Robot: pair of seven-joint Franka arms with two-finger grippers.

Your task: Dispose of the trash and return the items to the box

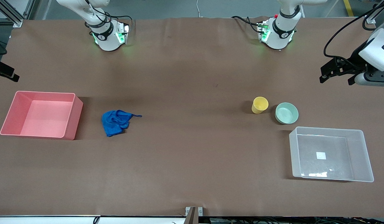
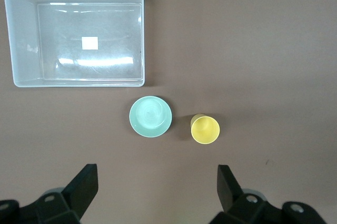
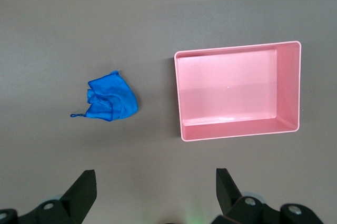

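The bright blue rag lies crumpled on the table beside the pink bin; both also show in the right wrist view, the rag and the bin. The yellow cup and the mint-green bowl stand side by side, farther from the front camera than the clear box. The left wrist view shows the cup, bowl and box. My left gripper is open and empty, high over the table; it also shows in the front view. My right gripper is open and empty, high up.
The table is covered in brown cloth. Both arm bases stand along its edge farthest from the front camera, the right arm's base and the left arm's base. A small metal bracket sits at the nearest table edge.
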